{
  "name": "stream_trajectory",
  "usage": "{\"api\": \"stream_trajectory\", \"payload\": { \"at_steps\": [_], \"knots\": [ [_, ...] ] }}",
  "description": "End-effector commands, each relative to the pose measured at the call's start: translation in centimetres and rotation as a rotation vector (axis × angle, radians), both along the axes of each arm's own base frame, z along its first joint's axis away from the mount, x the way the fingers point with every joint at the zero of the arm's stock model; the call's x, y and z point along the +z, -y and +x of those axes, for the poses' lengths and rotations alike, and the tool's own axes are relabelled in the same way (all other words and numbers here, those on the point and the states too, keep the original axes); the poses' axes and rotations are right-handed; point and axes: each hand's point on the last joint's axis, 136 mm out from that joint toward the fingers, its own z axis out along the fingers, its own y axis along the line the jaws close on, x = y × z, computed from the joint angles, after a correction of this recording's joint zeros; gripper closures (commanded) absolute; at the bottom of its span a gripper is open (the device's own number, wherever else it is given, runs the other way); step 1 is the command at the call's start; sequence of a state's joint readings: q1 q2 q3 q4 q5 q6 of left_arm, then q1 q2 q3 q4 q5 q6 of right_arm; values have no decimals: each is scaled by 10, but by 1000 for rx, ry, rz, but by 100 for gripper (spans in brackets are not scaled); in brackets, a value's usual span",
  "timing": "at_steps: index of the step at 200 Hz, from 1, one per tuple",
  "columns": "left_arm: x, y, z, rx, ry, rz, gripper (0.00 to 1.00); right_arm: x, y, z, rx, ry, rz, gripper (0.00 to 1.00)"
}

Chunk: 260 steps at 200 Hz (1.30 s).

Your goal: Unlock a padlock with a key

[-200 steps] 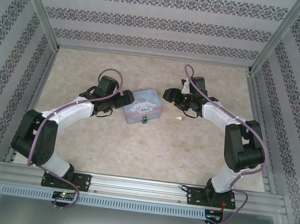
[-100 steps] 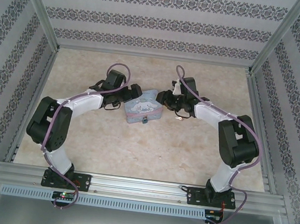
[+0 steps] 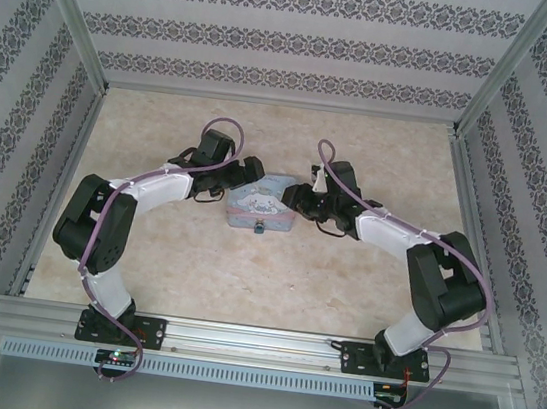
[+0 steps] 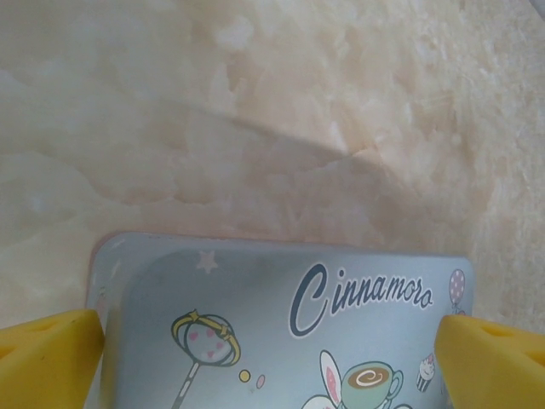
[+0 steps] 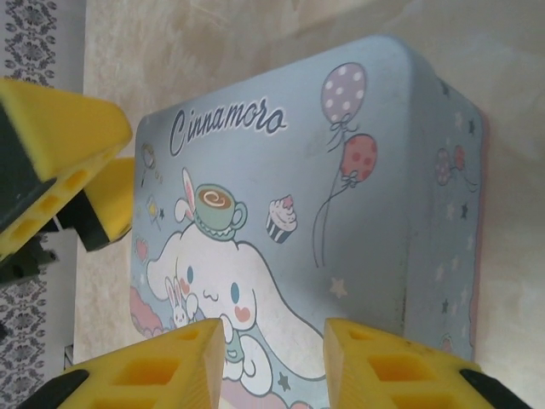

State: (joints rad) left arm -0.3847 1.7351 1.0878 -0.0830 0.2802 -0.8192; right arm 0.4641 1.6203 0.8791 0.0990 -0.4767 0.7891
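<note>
The pastel blue cartoon tin [image 3: 259, 203] lies mid-table, and the tiny teal padlock [image 3: 261, 227] hangs at its near side. My left gripper [image 3: 248, 173] is at the tin's back-left edge. In the left wrist view it [image 4: 272, 366] is open wide, one yellow finger [image 4: 49, 358] at each side of the tin's lid [image 4: 281, 307]. My right gripper [image 3: 293, 195] is over the tin's right end. In the right wrist view it [image 5: 272, 362] is open just above the printed lid [image 5: 281, 196], holding nothing. The key is hidden from me.
The left gripper's yellow fingers [image 5: 60, 162] show at the far side of the tin in the right wrist view. Patterned walls and metal posts [image 3: 70, 26] enclose the marbled table [image 3: 243, 281]. Both arms bend inward toward the middle.
Both grippers have closed in on the tin from either side. The left one now straddles its back-left edge; the right one has come over its right end, covering where the key lay.
</note>
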Motion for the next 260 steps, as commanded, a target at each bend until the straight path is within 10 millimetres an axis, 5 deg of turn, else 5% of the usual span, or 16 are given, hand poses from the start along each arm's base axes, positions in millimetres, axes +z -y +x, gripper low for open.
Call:
{"api": "stream_trajectory", "payload": {
  "at_steps": [1,43,66,138,179,216,260],
  "knots": [
    [5,13,-12,-48,20,-32,0,1,3,-6,-18,-3,-15,57],
    [19,0,-8,-24,51,55,1,43,27,11,-69,72,22,46],
    [38,-13,-4,-6,100,114,1,50,50,13,-114,69,-16,46],
    [56,-32,-27,4,125,163,1,13,115,22,-94,48,-434,41],
    [61,-47,-42,65,115,172,1,-12,116,49,-70,-1,-434,41],
    [63,-38,-47,35,104,117,1,-33,108,69,-68,-52,-391,41],
    [64,-32,-49,13,97,90,1,-61,107,70,-74,-125,-398,43]
  ]
}}
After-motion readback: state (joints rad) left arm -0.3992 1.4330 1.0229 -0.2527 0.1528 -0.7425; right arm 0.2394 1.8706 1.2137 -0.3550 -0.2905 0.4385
